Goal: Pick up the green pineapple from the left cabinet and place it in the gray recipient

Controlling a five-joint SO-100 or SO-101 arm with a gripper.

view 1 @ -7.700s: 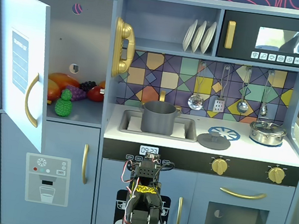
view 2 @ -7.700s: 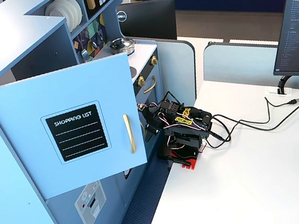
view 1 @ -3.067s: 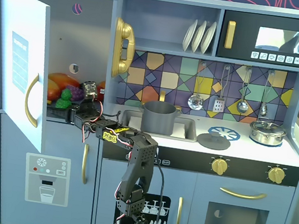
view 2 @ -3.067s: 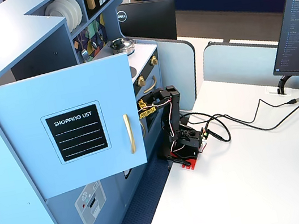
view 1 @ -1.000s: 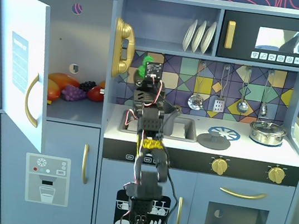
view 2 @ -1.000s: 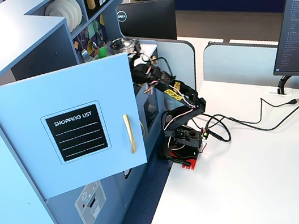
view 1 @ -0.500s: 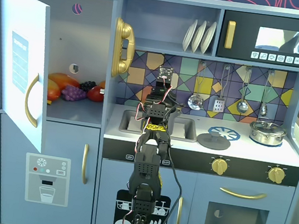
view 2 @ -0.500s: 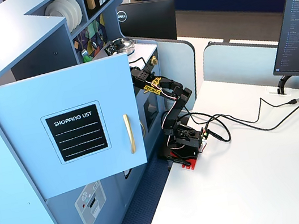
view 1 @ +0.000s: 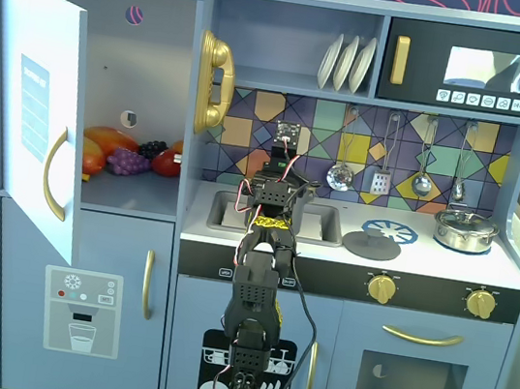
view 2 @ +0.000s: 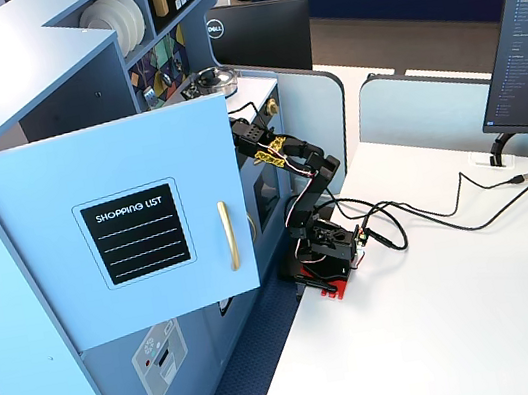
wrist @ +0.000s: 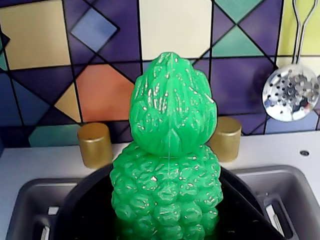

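- Toy kitchen, left cabinet door open, shelf now without the green pineapple.
- Sits upright in the gray pot (in the sink).
- Arm barely shifted; gripper fingers hidden, grip unclear.

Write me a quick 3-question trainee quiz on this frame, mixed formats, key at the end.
1. True or false: the green pineapple stands upright, its lower body inside the gray recipient.
2. Multiple choice: in the wrist view, the two gold knobs sit (A) inside the pot, (B) behind the pineapple, one on each side, (C) on the backsplash tiles.
3. Short answer: in a fixed view, which fruits are in the left cabinet?

Key: 1 true. 2 B. 3 purple grapes plus orange and red fruits; no green one.
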